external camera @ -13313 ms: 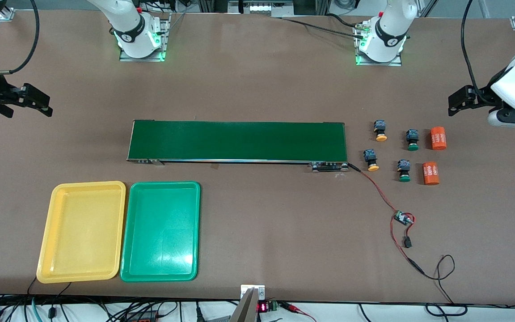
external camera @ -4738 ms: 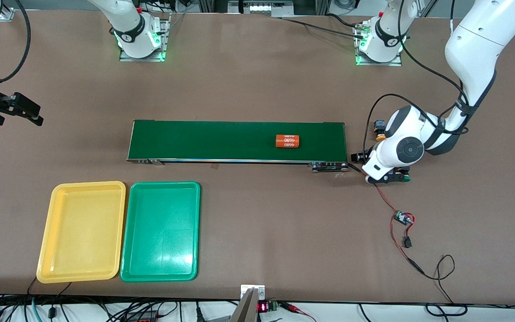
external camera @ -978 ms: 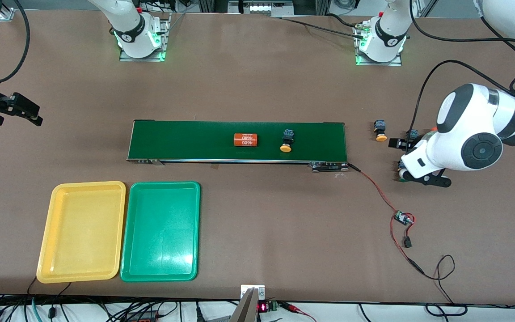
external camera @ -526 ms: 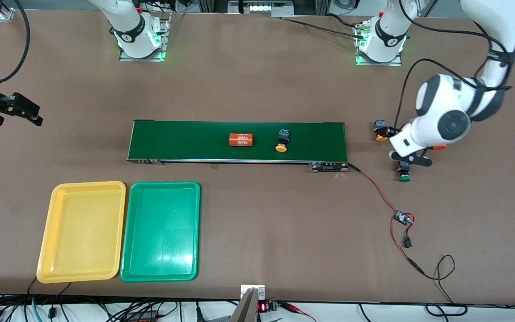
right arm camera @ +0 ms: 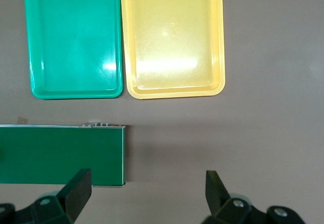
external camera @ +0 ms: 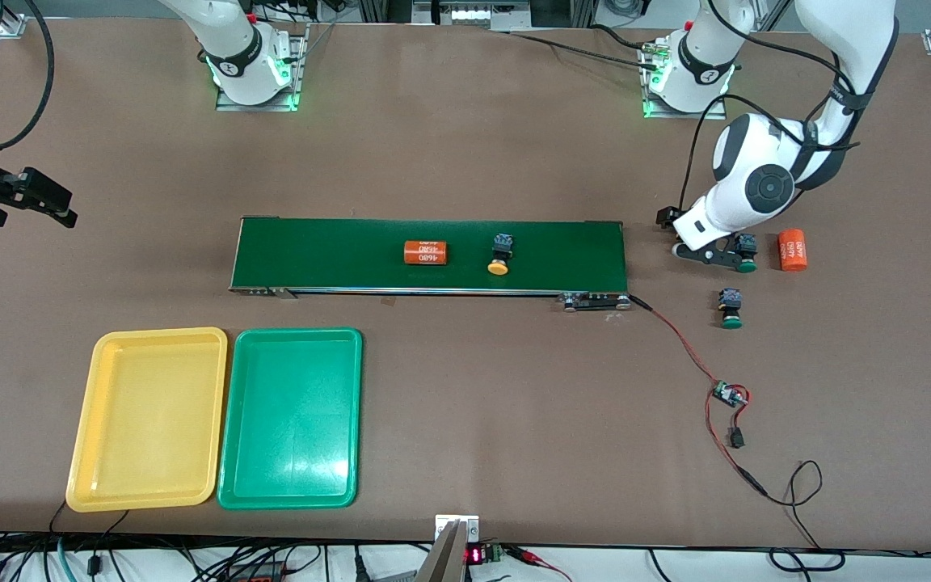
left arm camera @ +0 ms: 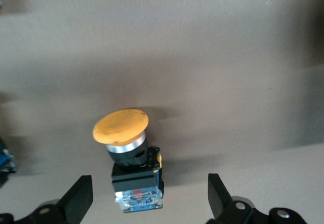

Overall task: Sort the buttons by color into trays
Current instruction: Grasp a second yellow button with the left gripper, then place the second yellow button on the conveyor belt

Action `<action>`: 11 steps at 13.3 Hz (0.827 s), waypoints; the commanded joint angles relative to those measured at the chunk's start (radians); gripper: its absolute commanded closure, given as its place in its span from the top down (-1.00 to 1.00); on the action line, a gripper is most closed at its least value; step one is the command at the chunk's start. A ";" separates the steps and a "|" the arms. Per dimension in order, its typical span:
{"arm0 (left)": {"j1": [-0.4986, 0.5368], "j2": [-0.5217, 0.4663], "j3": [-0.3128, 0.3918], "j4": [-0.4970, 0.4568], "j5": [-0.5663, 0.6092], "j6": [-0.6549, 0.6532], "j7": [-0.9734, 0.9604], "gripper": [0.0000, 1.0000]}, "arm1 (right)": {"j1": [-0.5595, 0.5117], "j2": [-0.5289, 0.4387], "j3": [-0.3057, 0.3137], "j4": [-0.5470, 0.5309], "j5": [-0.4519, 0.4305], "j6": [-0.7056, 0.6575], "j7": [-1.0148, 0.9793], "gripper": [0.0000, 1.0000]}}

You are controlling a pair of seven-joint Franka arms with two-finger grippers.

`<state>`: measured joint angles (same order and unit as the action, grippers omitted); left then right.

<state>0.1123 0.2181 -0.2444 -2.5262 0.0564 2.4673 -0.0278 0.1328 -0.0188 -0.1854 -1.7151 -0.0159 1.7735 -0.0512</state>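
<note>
One yellow-capped button (left arm camera: 129, 158), hidden in the front view, sits between the left claw's (left arm camera: 147, 201) wide-spread fingers.

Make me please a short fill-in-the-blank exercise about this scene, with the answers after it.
1. The left gripper is open over a button with a ____ cap.
2. On the conveyor belt lie an orange cylinder and one ____.
3. Both trays hold ____ buttons.
4. The right gripper is ____.

Answers: yellow-orange; button; no; open
</note>
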 commanded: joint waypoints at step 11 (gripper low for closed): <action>-0.054 -0.039 0.028 0.275 -0.027 -0.340 -0.024 -0.64 | -0.010 -0.004 0.004 -0.003 0.002 0.004 -0.006 1.00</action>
<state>0.0953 0.1978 -0.2240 -2.3713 0.0562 2.2749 -0.0518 0.1325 -0.0187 -0.1854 -1.7152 -0.0159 1.7735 -0.0512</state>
